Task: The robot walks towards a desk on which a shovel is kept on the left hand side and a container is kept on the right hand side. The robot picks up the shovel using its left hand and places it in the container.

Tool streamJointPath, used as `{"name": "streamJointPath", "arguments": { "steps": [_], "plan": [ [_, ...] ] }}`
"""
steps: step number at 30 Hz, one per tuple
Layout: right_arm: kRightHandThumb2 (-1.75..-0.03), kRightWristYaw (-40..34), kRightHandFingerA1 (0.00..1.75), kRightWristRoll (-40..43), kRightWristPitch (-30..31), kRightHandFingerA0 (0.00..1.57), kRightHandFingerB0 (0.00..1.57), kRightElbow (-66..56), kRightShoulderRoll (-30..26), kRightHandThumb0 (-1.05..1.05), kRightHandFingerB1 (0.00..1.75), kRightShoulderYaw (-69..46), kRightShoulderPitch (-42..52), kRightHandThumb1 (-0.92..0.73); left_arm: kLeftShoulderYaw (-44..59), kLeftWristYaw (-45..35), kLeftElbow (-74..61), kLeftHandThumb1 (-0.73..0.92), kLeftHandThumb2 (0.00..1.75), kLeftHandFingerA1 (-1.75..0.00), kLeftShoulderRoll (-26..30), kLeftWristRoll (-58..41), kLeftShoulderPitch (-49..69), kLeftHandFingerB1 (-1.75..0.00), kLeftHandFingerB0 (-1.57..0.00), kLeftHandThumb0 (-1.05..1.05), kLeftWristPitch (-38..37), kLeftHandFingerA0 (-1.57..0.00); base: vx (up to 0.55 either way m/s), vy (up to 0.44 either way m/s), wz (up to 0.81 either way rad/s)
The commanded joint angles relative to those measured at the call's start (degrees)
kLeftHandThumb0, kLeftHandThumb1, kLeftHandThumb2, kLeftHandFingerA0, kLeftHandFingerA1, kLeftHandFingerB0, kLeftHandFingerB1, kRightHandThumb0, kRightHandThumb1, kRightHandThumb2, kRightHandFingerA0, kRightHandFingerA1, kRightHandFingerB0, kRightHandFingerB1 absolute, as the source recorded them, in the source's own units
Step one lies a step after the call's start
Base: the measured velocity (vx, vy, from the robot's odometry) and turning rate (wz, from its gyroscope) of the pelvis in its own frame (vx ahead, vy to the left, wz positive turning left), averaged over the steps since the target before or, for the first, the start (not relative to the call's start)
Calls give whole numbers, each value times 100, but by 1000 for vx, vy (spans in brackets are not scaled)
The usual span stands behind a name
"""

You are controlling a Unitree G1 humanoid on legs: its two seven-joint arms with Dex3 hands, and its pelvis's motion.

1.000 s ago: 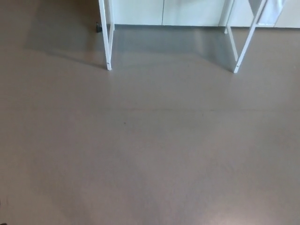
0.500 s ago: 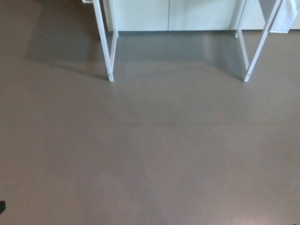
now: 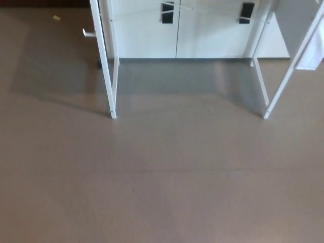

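Observation:
Neither the shovel nor the container shows in the head view. Only the white legs of the desk are visible: a left leg (image 3: 105, 66) and a right leg (image 3: 291, 71), both standing on the grey-brown floor (image 3: 162, 182). The desk's top lies beyond the upper edge of the picture. No hand or arm of mine appears.
White cabinets (image 3: 177, 30) with two black handles (image 3: 167, 12) stand behind the desk legs. A white cloth or panel (image 3: 309, 45) hangs at the upper right. A small yellow scrap (image 3: 56, 17) lies on the floor at the upper left.
The whole picture has shifted: the desk legs sit lower and the cabinets with black handles have come into sight, so the camera has moved. A dark bit at the lower left edge is gone.

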Motion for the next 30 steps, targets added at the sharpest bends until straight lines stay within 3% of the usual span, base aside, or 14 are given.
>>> {"name": "streamJointPath", "arguments": {
  "steps": [1, 8, 9, 12, 13, 19, 20, 21, 22, 29, 30],
  "plan": [
    [-56, -53, 63, -114, -385, 63, 28, -35, -72, -46, 44, 77, 175, -53, -35, 187, -101, 60, 58, -36, -18, 140, 225, -31, -23, -12, -447, -28, 410, -91, 38],
    [-55, -129, 59, -198, -322, 55, 28, 43, -104, -49, 43, 186, 114, -51, -69, 227, 223, 60, 58, -38, 34, 224, 178, -32, -25, -13, -863, -29, 432, -73, 11],
    [-55, -134, 60, -174, -327, 55, 28, 78, -97, -49, 43, 171, 88, -51, -200, 149, 53, 40, 86, -54, 153, 390, 312, -48, -13, -14, -1011, -23, 303, -2, -9],
    [-56, -146, 62, -180, -372, 56, 28, 115, -94, -49, 44, 181, 52, -52, -71, -91, 466, 40, 87, -54, 141, 123, 94, -49, -14, -9, -1074, -21, 245, 59, -14],
    [-56, -124, 62, -151, -369, 56, 28, 39, -79, -47, 44, 170, 88, -52, -164, -117, 586, 58, 59, -41, 211, 256, 83, -34, -22, -17, -1309, -27, 301, 135, -17],
    [-55, -105, 63, -121, -386, 61, 29, 120, -50, -43, 45, 147, 28, -54, -22, -97, 789, 59, 58, -41, 119, 72, -40, -33, -25, -14, -1282, -27, 364, 204, -7],
    [-56, -130, 62, -145, -331, 55, 29, 100, -58, -45, 44, 162, 29, -53, -117, 82, 335, 42, 88, -55, 89, 218, 145, -49, -13, -10, -1213, -23, 329, 170, 10],
    [-56, -111, 62, -99, -285, 55, 28, 55, -38, -43, 44, 134, 31, -53, -141, 154, 213, 42, 88, -54, 54, 253, 165, -49, -12, -10, -1173, -22, 330, 126, 0],
    [-56, -107, 62, -81, -287, 55, 29, 78, -27, -44, 44, 118, 11, -53, -114, 125, 321, 60, 58, -40, 39, 200, 95, -33, -24, -14, -1157, -28, 285, 134, 11],
    [-56, -162, 62, -137, -265, 58, 30, 98, 7, -44, 44, 149, -31, -53, -140, 153, 542, 59, 58, -40, -91, 199, -1, -33, -26, -14, -1434, -28, 277, -6, 9],
    [-56, -99, 63, -89, -335, 57, 29, 158, 26, -43, 46, 122, -61, -52, -103, 132, 564, 42, 88, -54, -120, 138, -24, -49, -14, -8, -1418, -20, 355, -120, 14]
  ]
}}
